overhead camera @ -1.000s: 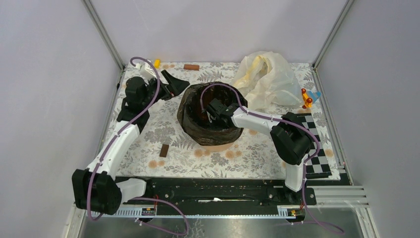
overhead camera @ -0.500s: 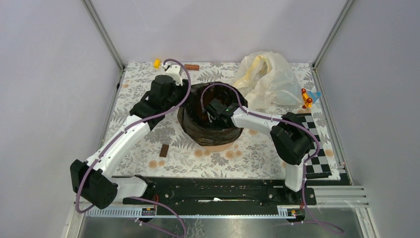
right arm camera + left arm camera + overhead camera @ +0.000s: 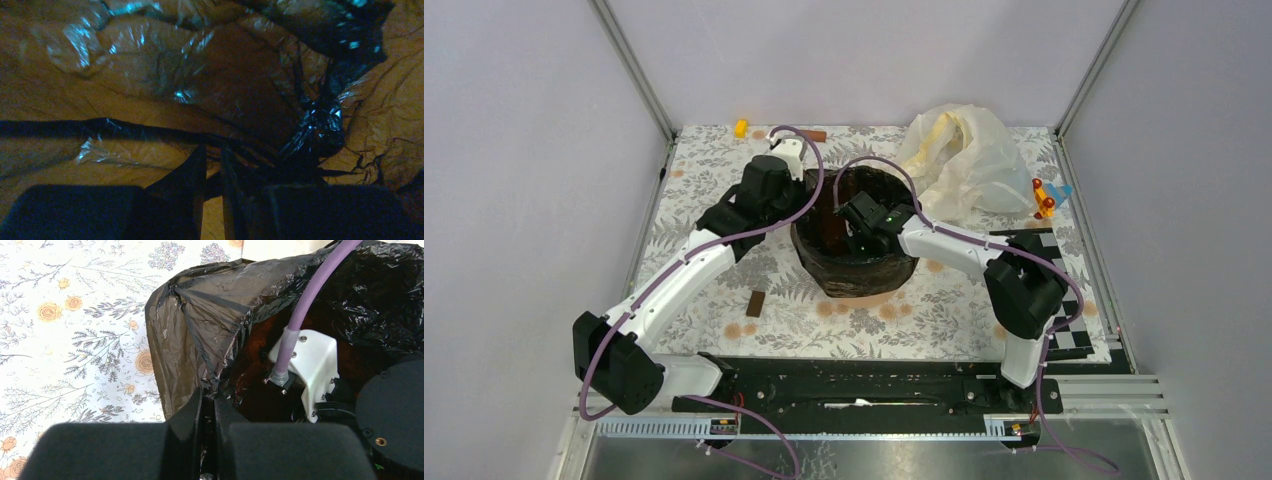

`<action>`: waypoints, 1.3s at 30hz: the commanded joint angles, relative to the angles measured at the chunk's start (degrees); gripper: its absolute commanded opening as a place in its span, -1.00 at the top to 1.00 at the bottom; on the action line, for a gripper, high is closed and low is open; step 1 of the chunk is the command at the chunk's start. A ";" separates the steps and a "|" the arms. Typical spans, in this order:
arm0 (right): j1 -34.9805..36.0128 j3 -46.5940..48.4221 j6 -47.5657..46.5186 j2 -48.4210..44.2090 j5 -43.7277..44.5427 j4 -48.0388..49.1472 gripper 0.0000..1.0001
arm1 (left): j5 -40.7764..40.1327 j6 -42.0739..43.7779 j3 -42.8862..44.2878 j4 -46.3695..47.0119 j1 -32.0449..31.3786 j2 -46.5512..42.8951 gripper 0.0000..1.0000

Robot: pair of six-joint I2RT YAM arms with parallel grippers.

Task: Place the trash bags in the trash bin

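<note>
The trash bin (image 3: 870,297) stands mid-table, with the black trash bag (image 3: 854,262) draped over its rim and lining its inside. My left gripper (image 3: 801,203) is at the bin's left rim. In the left wrist view it (image 3: 209,394) is shut on a crinkled fold of the bag's edge (image 3: 200,325), which stretches brownish over the rim. My right gripper (image 3: 857,228) reaches down inside the bin. In the right wrist view its jaws (image 3: 214,150) are nearly together, with a dark fold of the bag (image 3: 150,131) between the tips. A bunched black knot (image 3: 320,131) lies to the right of them.
A cream-white plastic bag (image 3: 959,158) lies behind the bin on the right, with a small colourful toy (image 3: 1046,200) beside it. A brown block (image 3: 755,303) lies front left. A brown stick (image 3: 812,134) and a yellow piece (image 3: 741,128) sit at the back edge. A checkerboard (image 3: 1064,300) lies right.
My left arm dipped and turned at the bin's left rim and its jaws closed on the bag's edge. The right gripper stayed inside the bin, shifting slightly.
</note>
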 commanded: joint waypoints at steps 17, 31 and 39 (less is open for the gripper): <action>0.52 -1.19 12.72 -4.18 3.49 7.76 0.17 | -8.26 1.70 3.82 1.77 -7.26 0.33 1.00; 0.52 1.32 12.60 -11.95 5.91 5.25 0.06 | -12.22 1.66 6.17 -0.58 -8.45 2.07 1.00; 0.53 5.16 9.84 -22.08 9.43 2.24 -0.12 | -15.35 1.71 8.65 -2.18 -8.15 2.42 1.00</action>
